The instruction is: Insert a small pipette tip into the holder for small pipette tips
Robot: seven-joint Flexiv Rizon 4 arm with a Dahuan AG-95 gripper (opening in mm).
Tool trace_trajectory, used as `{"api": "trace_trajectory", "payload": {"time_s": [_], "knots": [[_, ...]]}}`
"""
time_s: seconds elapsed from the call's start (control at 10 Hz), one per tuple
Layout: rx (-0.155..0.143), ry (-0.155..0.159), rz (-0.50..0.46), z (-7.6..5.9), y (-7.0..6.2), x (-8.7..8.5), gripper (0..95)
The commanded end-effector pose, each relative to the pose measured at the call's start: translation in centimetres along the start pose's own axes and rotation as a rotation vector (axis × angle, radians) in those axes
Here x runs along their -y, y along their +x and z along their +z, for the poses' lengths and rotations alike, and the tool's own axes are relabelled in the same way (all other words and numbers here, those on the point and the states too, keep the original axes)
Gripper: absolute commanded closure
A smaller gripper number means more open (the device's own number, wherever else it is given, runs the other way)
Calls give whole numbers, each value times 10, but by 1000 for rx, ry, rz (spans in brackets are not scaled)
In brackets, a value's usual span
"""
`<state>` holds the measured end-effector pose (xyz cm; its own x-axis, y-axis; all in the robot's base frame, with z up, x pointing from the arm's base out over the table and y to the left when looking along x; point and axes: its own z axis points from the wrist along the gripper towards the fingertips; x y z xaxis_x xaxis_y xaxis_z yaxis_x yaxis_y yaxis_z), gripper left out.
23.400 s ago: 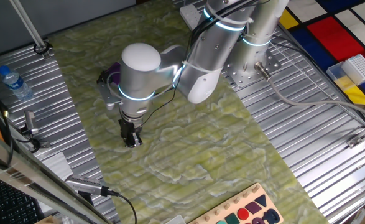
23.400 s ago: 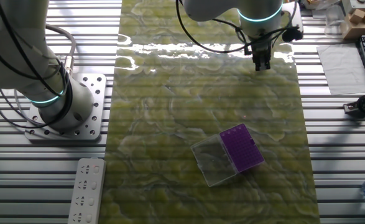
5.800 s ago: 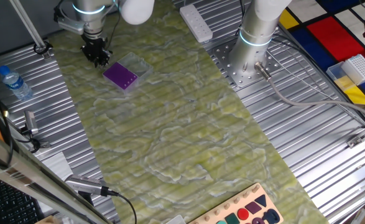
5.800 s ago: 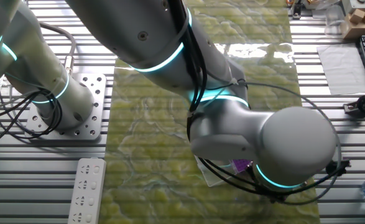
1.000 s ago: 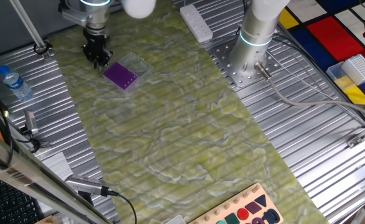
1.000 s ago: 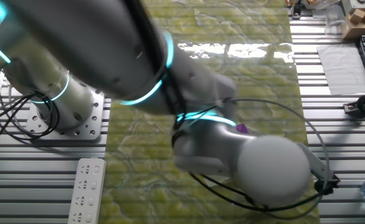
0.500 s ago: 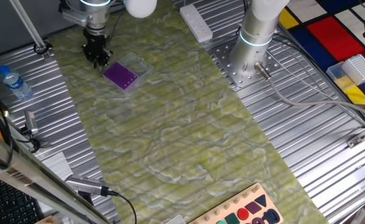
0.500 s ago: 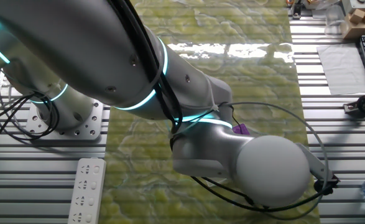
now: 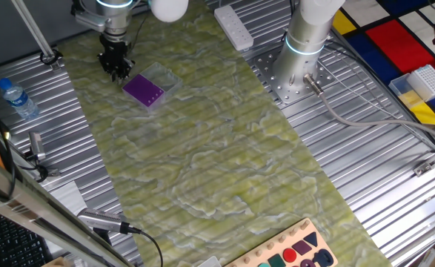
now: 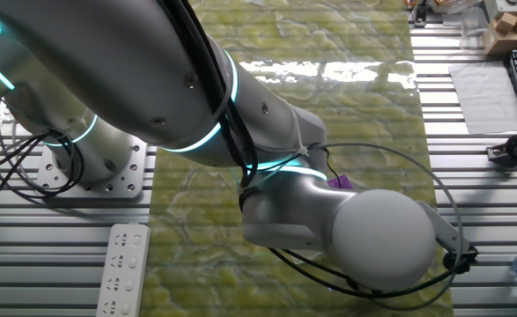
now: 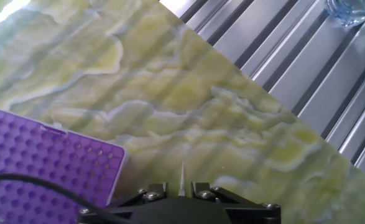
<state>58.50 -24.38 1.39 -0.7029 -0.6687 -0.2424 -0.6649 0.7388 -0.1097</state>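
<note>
The desk (image 9: 395, 148), a ribbed metal surface, carried a green marbled mat (image 9: 224, 156) running from far left to near right in one fixed view. The robot arm (image 10: 240, 114) filled most of the other fixed view, its grey links hiding part of the mat beneath. At the far left of the mat sat the holder for small pipette tips (image 9: 143, 90), a flat purple square dotted with holes, with its clear cover piece (image 9: 164, 78) lying against its right side. A white power strip (image 9: 233, 24) lay at the far edge of the mat, and a water bottle (image 9: 15, 99) lay on the ribs well to the left.

The tool (image 9: 116, 68) hung just beside the holder's far-left corner, above the mat rather than over the holes. In the hand view its fingers (image 11: 201, 189) were closed to a narrow gap on a small pipette tip (image 11: 181, 177), which stood up between them, pale and thin; the point seemed clear of the mat, though the view was too poor to be sure. The holder's edge (image 11: 51, 165) lay just left of the tip.
</note>
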Motion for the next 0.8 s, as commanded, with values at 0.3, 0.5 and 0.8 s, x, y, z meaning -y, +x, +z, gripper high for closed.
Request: {"api": "trace_trajectory", "payload": {"time_s": [0.3, 0.5, 0.8], "knots": [[2, 3, -2, 2, 1, 1, 760], [5, 6, -8, 4, 1, 1, 760], [5, 5, -11, 4, 0, 1, 760]]}}
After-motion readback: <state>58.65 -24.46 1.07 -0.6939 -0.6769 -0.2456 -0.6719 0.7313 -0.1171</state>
